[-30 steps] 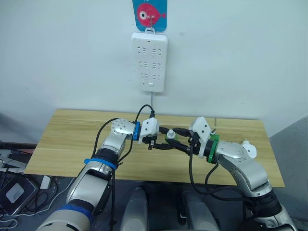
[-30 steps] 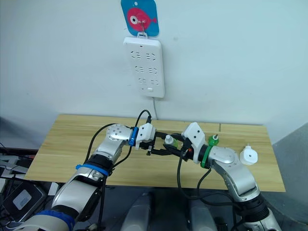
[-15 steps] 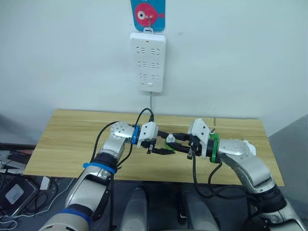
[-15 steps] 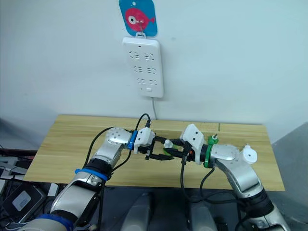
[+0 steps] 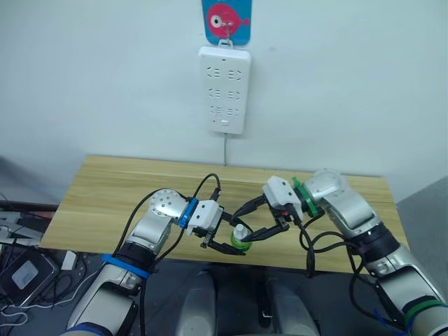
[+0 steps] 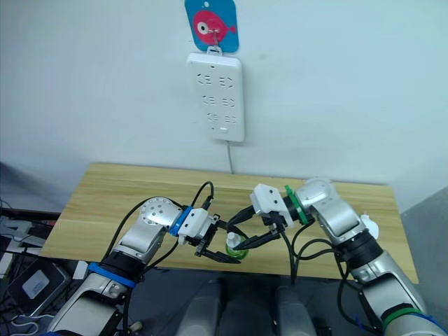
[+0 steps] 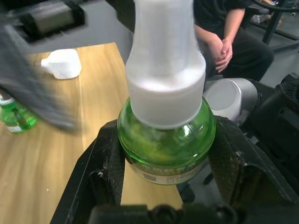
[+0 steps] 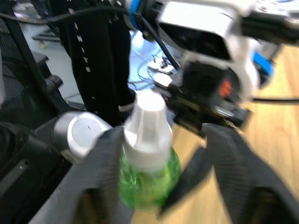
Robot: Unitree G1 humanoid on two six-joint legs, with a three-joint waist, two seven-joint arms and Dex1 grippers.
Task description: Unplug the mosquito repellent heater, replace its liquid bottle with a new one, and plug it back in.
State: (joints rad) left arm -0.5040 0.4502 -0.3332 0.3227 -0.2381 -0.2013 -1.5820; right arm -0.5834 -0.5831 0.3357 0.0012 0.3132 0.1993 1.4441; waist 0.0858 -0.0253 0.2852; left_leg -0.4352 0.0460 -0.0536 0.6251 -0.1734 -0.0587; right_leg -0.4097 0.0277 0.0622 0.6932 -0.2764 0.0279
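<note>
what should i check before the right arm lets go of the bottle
1. Left gripper jaws clamp the green bottle: ok.
2. Right gripper jaws open around the bottle: ok, wide, though contact cannot be told.
3. Bottle upright in the left grip: ok, white cap points up.
4. Table under the bottle: ok, it hangs inside the near edge.
5. Heater within reach: cannot tell; it lies on its side on the table.
6. Second bottle apart from the held one: ok.

My left end effector (image 5: 227,243) and right end effector (image 5: 260,222) crowd the bench's (image 5: 105,196) front edge; its left half lies open.
</note>
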